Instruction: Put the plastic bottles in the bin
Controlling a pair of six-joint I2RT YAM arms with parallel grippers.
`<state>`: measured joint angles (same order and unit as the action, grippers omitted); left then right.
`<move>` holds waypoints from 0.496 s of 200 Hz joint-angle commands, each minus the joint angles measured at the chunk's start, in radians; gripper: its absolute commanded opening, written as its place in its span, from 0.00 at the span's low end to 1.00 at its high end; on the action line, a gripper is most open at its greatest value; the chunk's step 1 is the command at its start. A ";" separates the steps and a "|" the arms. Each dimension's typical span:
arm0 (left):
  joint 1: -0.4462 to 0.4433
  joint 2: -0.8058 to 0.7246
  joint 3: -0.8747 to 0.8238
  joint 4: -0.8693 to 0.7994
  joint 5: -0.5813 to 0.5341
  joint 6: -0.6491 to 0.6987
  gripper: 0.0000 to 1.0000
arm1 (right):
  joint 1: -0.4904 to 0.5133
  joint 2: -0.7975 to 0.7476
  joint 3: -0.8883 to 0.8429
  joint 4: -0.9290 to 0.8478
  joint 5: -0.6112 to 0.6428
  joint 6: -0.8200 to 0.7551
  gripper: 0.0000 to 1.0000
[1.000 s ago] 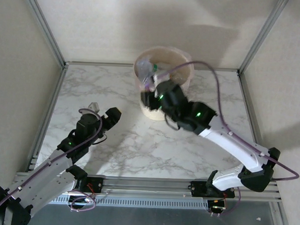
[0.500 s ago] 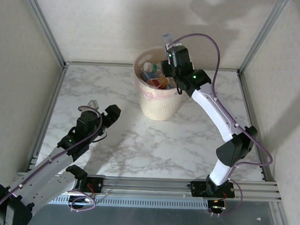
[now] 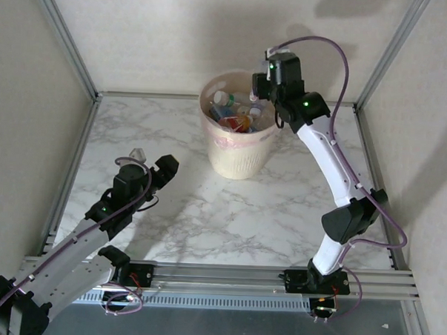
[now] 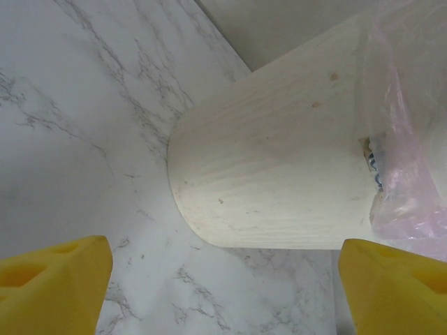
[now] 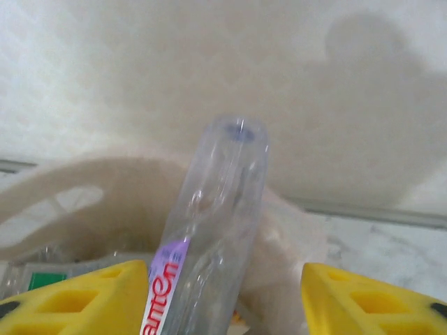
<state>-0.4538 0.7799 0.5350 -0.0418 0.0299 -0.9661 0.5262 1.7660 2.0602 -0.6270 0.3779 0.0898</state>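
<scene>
My left gripper [image 4: 223, 283] stood wide and empty, well above the marble table [image 3: 177, 210], facing the bin [image 3: 235, 157]. Plastic bottles [image 3: 229, 112] lay heaped inside the bin. My right gripper [image 5: 220, 279] hung at its right rim, jaws apart. A clear bottle [image 5: 216, 209] leaned on one finger [image 5: 77, 296], clear of the other. The correct procedure was to centre the bottle over the opening before widening fully. The top view gave that alignment. The right wrist view gave the finger gap and the purple label.
</scene>
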 commanded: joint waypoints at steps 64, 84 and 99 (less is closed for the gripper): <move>0.026 -0.010 0.005 0.014 0.019 0.009 0.84 | -0.131 0.230 0.317 -0.133 -0.280 0.133 0.50; 0.031 -0.010 0.003 0.013 0.023 0.009 0.84 | -0.133 0.249 0.307 -0.128 -0.340 0.145 0.49; 0.033 -0.011 0.001 0.015 0.024 0.007 0.84 | -0.134 0.254 0.282 -0.115 -0.370 0.153 0.49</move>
<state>-0.4335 0.7799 0.5350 -0.0422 0.0383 -0.9657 0.3843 2.0083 2.3413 -0.7376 0.1249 0.2054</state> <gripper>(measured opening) 0.842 0.496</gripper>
